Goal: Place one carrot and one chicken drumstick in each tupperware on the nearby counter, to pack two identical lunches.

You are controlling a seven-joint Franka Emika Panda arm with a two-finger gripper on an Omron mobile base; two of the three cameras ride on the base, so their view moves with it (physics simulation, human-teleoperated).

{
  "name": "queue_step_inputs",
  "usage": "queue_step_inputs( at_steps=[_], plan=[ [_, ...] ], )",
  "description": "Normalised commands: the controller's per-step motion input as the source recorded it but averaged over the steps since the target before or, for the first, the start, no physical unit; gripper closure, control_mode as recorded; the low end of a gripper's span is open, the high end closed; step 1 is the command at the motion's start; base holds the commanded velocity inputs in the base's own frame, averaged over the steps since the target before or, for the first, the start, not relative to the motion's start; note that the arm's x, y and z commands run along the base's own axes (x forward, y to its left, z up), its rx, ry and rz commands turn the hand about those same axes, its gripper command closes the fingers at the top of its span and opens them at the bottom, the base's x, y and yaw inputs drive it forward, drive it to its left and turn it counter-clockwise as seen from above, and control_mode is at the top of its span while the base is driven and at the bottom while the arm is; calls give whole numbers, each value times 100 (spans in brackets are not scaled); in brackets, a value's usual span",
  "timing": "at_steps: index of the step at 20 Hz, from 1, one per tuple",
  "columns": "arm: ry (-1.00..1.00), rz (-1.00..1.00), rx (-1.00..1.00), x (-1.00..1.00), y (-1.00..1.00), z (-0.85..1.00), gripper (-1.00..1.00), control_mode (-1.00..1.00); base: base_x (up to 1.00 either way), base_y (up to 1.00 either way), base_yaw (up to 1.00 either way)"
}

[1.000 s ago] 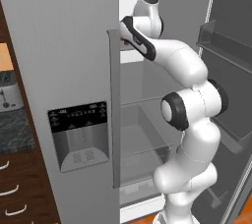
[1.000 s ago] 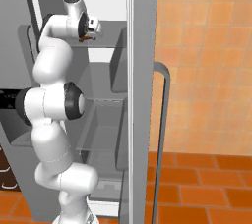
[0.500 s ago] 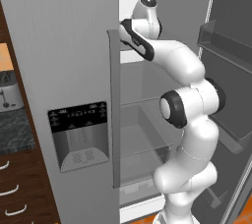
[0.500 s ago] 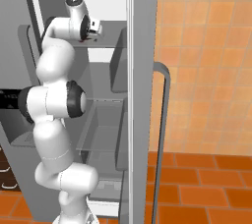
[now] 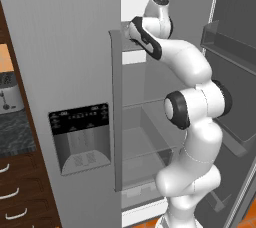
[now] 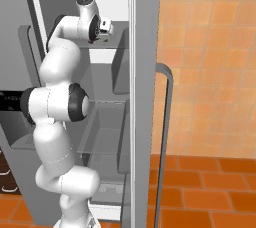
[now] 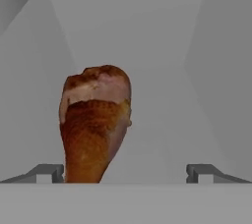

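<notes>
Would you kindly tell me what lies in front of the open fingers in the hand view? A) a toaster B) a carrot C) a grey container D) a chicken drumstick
D: a browned chicken drumstick lies on the grey fridge shelf, nearer the left of the two fingers, not gripped.

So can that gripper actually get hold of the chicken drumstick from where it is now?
Probably yes. The gripper is open, and the chicken drumstick lies just ahead with nothing between them. It sits nearer one fingertip, so a small sideways shift seems needed.
</notes>
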Motion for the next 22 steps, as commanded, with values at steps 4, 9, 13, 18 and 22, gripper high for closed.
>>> queue_step_inputs(
  at_steps=[4,9,13,18,22],
  plan=[
    [0,9,-2,0,60,0,-100,-100,0,0,0],
    [-2,1,-5,14,33,-22,-100,-100,0,0,0],
    [-2,0,-1,3,-2,-42,-100,-100,0,0,0],
    [-1,0,0,0,-3,-21,-100,-100,0,0,0],
    [1,0,0,0,0,-4,100,-100,0,0,0]
  ],
)
